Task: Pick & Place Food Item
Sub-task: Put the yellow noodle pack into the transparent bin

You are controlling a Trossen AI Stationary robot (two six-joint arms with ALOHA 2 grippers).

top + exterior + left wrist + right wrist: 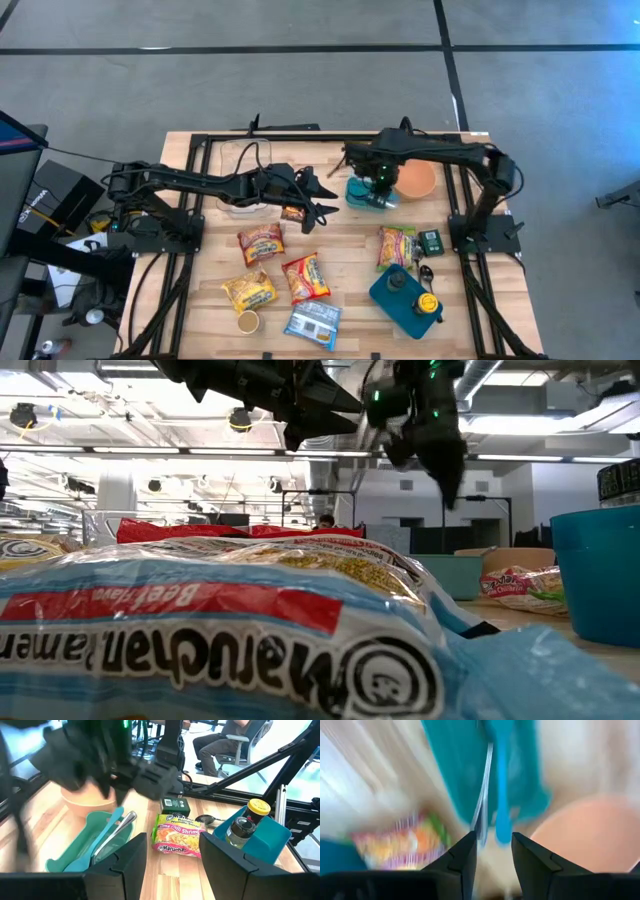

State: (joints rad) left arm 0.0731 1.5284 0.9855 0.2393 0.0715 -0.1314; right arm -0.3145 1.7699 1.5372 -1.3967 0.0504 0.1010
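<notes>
Lying flat near the right edge of the tabletop [200, 150], the green and orange ramen packet [395, 246] has its long axis running from the far edge toward the near edge. Its printed face is up, with a picture of noodles and red lettering, seen clearly in the left wrist view [178, 834].

Just beside it, toward the right edge, lies a small dark green box [431, 241]. Nearer the front edge stands a teal holder [405, 296] with a glass jar [397, 279] and a yellow-lidded bottle [428, 302]. Toward the far edge sit a teal tray [368, 194] holding cutlery and a peach bowl [416, 181].

The right hand [381, 187] hangs above this tray, its fingers [463, 861] a small way apart and holding nothing. The left hand [318, 200] is in the air near the middle of the tabletop, its fingers [123, 865] about half open and empty. More snack packets [283, 272] lie toward the front edge, well apart from the ramen packet.
</notes>
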